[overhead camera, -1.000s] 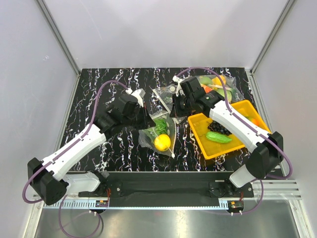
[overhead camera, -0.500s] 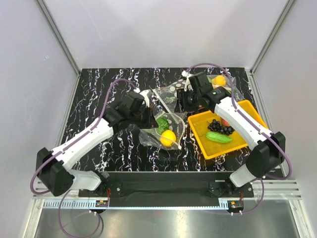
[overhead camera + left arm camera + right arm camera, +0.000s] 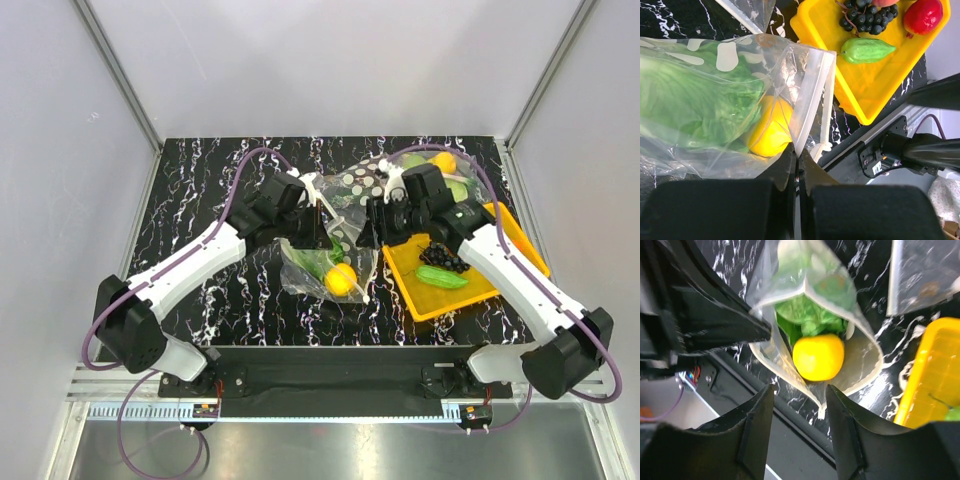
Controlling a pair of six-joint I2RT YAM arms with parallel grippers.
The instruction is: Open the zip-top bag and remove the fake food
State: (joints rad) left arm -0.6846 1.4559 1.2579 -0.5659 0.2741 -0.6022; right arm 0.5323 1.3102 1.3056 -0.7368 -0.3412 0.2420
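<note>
Three bags: one zip-top bag (image 3: 322,250), one dark dotted bag (image 3: 360,183), one clear bag of fruit (image 3: 452,172). In the first, one lemon (image 3: 340,279) and one lettuce (image 3: 807,320) (anything more is hidden). One yellow tray (image 3: 450,298); one grape bunch (image 3: 443,259), one cucumber (image 3: 441,276), one red fruit (image 3: 923,15)

Top looks down; close wrists share lemon (image 3: 818,357).

Your right gripper (image 3: 799,390) hangs with its jaws apart over the bag (image 3: 865,355), whose mouth gapes toward it. Nothing lies between the fingers and the lemon (image 3: 818,357). The lettuce (image 3: 807,320) fills the bag behind the lemon. The left gripper (image 3: 799,160), pinched on the bag's rim, blocks the left side. The yellow tray (image 3: 445,300) sits just beside the bag on the right, and a dark dotted bag (image 3: 360,185) lies close behind.
</note>
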